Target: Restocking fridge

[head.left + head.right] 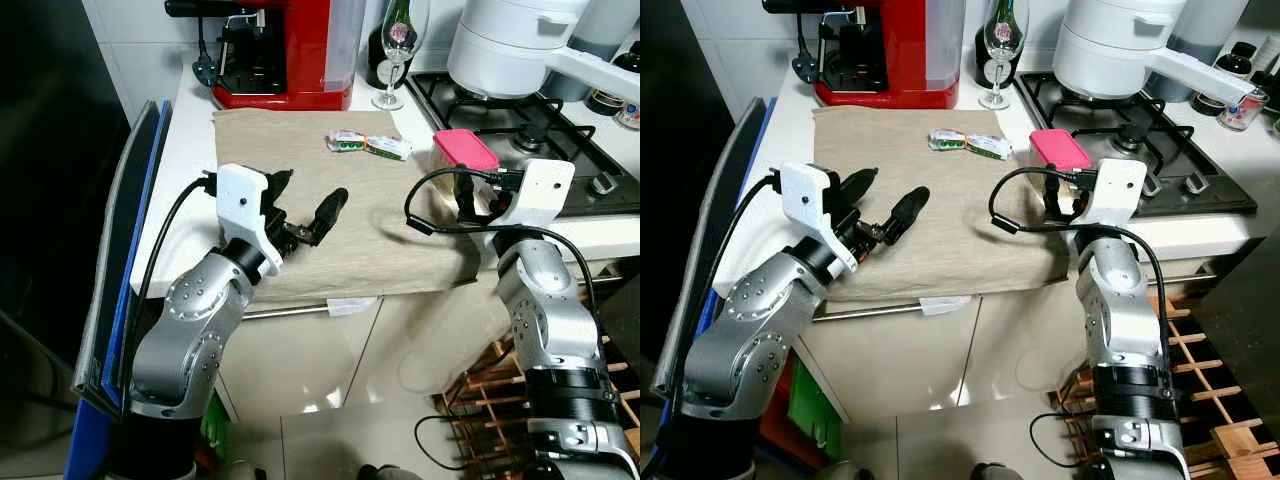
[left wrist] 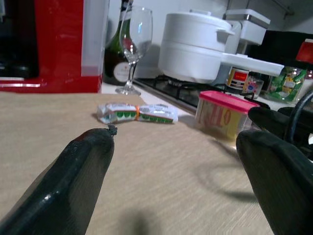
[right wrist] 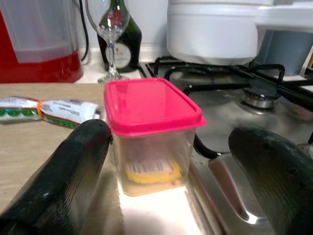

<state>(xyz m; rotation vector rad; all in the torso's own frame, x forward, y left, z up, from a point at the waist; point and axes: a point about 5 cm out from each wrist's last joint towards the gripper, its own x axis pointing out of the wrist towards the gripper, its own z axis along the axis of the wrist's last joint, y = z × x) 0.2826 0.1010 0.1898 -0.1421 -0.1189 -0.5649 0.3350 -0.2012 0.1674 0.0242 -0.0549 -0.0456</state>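
Observation:
A clear container with a pink lid (image 1: 465,150) stands at the right edge of the beige cloth (image 1: 370,230), beside the hob. My right gripper (image 3: 171,134) is open just short of it, one black finger (image 3: 73,166) on each side of its line, touching nothing. A wrapped packet with green print (image 1: 368,145) lies on the cloth further back. My left gripper (image 1: 313,186) hovers open low over the cloth's left part, pointing toward the packet (image 2: 137,113) and empty.
A red coffee machine (image 1: 285,50), a wine glass (image 1: 398,50) and a dark bottle stand at the back. A white pot (image 1: 510,45) sits on the gas hob. A dark door with blue boards (image 1: 120,270) is at the left, a wooden rack (image 1: 490,390) on the floor at the right.

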